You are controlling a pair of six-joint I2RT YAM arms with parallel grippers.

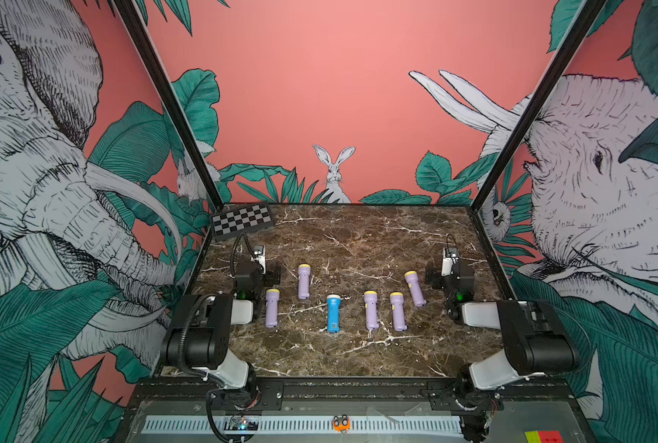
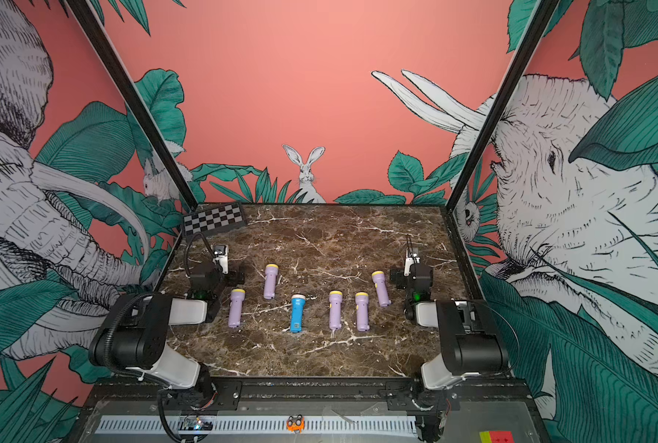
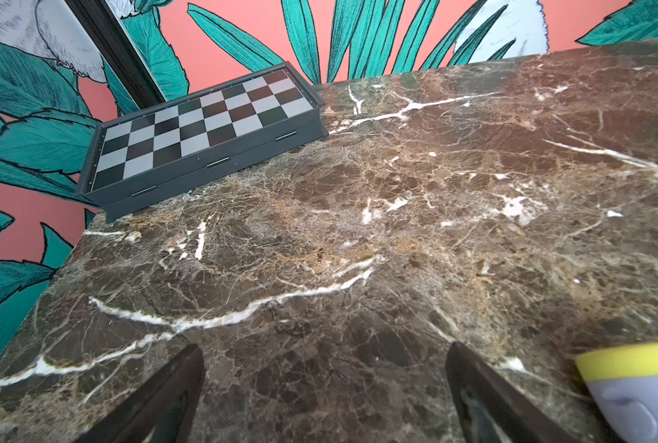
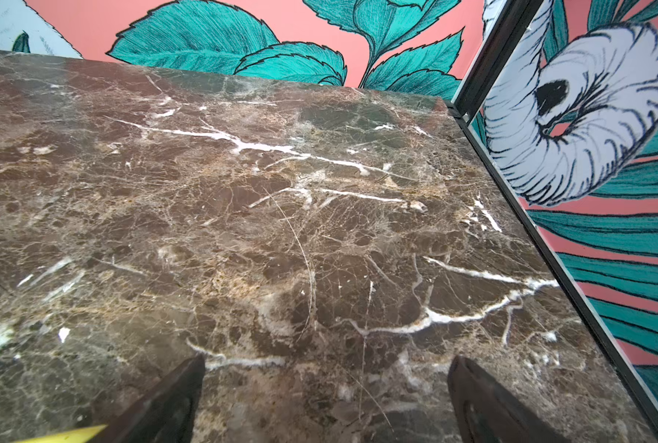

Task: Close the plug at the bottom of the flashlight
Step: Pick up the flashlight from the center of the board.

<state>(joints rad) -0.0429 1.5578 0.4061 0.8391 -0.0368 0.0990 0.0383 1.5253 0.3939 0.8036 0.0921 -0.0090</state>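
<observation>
Tabletop [image 1: 358, 237]: flashlights [image 1: 371, 310] between left hand [image 3: 325, 356], right hand [image 4: 327, 364] (untouched)

Bright, even light — soft shadows; wrist views blur up close, edges bend.

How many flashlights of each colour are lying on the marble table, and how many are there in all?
Purple flashlights: 5
Blue flashlight: 1
Total: 6
</observation>
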